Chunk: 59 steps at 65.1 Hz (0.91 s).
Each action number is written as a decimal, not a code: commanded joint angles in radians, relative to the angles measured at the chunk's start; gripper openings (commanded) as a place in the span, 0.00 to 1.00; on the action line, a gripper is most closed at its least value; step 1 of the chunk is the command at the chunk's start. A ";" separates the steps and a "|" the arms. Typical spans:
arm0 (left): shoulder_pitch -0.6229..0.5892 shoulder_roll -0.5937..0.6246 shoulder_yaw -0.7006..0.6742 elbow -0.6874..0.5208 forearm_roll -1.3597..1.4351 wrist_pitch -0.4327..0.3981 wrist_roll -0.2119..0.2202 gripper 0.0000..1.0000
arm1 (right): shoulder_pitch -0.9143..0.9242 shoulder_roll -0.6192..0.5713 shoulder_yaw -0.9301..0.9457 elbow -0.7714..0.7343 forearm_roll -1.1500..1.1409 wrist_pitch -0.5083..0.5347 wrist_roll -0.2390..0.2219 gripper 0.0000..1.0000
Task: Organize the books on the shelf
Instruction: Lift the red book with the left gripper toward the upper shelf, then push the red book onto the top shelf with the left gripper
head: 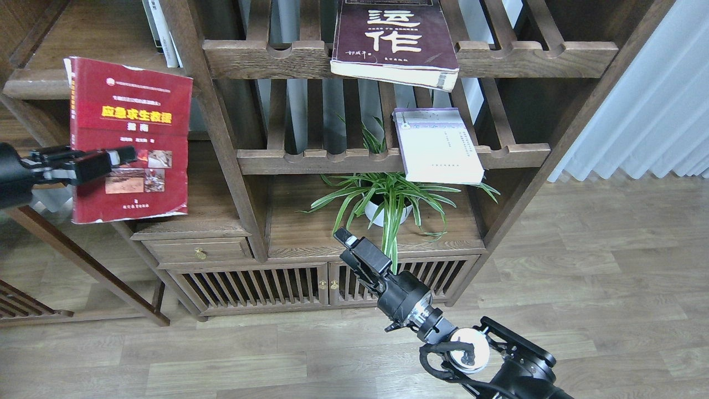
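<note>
Head view, left arm: our left gripper is clamped on the red book, which hangs upright in the air in front of the shelf.
Head view, right arm: our right gripper holds nothing; we cannot tell whether its fingers are apart.
Other books: the maroon book and the pale book lie on the slatted racks.
Advice: we should keep the red book upright, slide it over the plank's rounded edge, beside the white-spined books, then release.

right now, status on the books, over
Left gripper shut on red book, held off the shelf. Right gripper empty, state unclear. Maroon book and pale book on slatted racks.
</note>
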<state>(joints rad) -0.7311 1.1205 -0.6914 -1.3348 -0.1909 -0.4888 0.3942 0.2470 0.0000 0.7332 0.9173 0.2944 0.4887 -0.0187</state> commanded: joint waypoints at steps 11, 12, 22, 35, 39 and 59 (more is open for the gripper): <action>-0.106 0.050 0.004 0.074 -0.074 0.000 0.008 0.05 | 0.003 0.000 0.000 0.000 -0.001 0.000 -0.001 0.98; -0.106 0.048 0.003 0.075 -0.082 0.000 0.008 0.05 | 0.003 0.000 0.000 0.002 -0.001 0.000 -0.001 0.98; -0.137 0.045 -0.011 0.155 -0.128 0.000 0.008 0.02 | 0.005 0.000 0.000 0.002 -0.003 0.000 -0.001 0.98; -0.249 0.042 -0.007 0.230 -0.127 0.000 0.047 0.03 | 0.005 0.000 0.000 0.002 -0.003 0.000 -0.001 0.98; -0.289 0.024 -0.004 0.262 -0.127 0.000 0.077 0.03 | 0.005 0.000 0.000 0.002 -0.003 0.000 -0.001 0.98; -0.340 -0.080 -0.026 0.315 -0.087 0.000 0.094 0.01 | 0.008 0.000 0.000 0.002 -0.003 0.000 -0.001 0.98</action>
<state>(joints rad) -1.0586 1.0503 -0.7043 -1.0235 -0.2981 -0.4888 0.4880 0.2519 0.0000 0.7334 0.9190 0.2914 0.4887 -0.0198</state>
